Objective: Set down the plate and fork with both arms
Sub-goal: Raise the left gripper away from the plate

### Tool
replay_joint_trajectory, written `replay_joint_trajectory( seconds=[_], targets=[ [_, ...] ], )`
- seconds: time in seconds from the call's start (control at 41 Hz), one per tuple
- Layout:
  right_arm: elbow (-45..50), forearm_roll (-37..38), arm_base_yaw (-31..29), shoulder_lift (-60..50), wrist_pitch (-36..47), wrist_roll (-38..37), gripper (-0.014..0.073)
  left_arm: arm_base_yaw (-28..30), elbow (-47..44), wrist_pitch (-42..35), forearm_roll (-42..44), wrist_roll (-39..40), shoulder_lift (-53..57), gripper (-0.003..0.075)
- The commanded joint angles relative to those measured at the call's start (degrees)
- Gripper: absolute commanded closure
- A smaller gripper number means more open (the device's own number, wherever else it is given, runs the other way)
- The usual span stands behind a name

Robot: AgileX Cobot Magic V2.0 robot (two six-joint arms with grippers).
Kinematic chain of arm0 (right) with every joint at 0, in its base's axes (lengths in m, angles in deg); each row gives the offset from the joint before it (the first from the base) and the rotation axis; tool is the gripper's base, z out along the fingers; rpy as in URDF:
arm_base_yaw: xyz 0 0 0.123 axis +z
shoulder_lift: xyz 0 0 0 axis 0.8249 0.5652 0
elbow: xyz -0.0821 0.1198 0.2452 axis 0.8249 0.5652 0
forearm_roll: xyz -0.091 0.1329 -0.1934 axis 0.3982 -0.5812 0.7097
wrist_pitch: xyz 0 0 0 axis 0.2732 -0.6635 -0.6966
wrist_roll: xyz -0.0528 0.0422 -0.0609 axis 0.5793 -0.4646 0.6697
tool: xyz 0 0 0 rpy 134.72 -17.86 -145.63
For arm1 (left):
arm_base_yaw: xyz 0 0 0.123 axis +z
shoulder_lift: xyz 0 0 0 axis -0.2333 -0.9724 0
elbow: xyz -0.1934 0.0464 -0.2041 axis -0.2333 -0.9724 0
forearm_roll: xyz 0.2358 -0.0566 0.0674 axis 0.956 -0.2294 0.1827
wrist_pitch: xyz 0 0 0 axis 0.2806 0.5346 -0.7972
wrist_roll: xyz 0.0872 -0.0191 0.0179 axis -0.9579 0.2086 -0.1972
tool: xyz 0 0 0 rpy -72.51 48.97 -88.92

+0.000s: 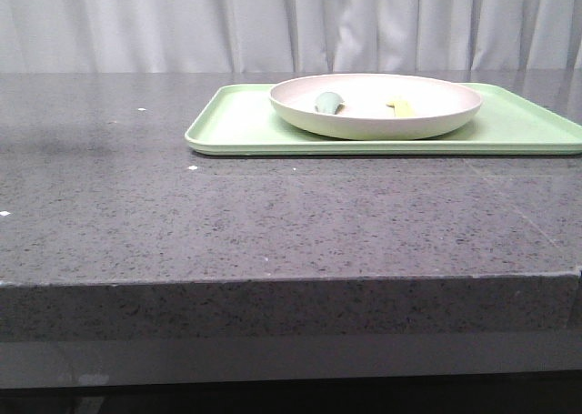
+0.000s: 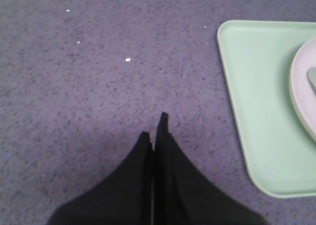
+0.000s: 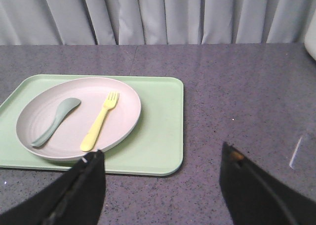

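The cream-pink plate (image 1: 376,105) rests on the light-green tray (image 1: 238,123) at the back right of the table. The pale-yellow fork (image 3: 100,121) lies in the plate beside a teal-green spoon (image 3: 55,120); it also shows in the front view (image 1: 401,107). My right gripper (image 3: 162,158) is open and empty, above the table just short of the tray's near edge. My left gripper (image 2: 154,127) is shut and empty over bare table, left of the tray's corner (image 2: 261,126). Part of the plate's rim (image 2: 301,94) shows there. No arm shows in the front view.
The dark speckled stone table (image 1: 273,214) has its front edge (image 1: 291,277) near the camera. Grey curtains (image 1: 291,23) hang behind. A white object's edge (image 3: 311,42) shows far off in the right wrist view. Small white specks (image 2: 128,60) lie on the table.
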Motion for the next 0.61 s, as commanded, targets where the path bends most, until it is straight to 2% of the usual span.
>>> replay_joint_trajectory(
  seconds=[0.0,0.293,0.415,0.585],
  targets=[
    [-2.0,-0.1,-0.3,0.4,4.1,0.4,0.0074,0.2,-6.7,-8.7,0.4,-0.1,8.3,0.0739],
    [-2.0,-0.1,-0.3,0.4,3.7,0.4,0.0074,0.2,-31.5,-23.6,0.5,-0.8,29.9,0.0739],
    [-2.0,-0.1,-0.3,0.5,3.7,0.4,0.0074,0.2,-39.5,-24.6,0.6,-3.0,38.3,0.0739],
    [-2.0,-0.1,-0.3,2.7,4.2,0.4,0.0074,0.2,-46.2,-24.6,0.6,-3.4,50.9,0.0739]
  ],
)
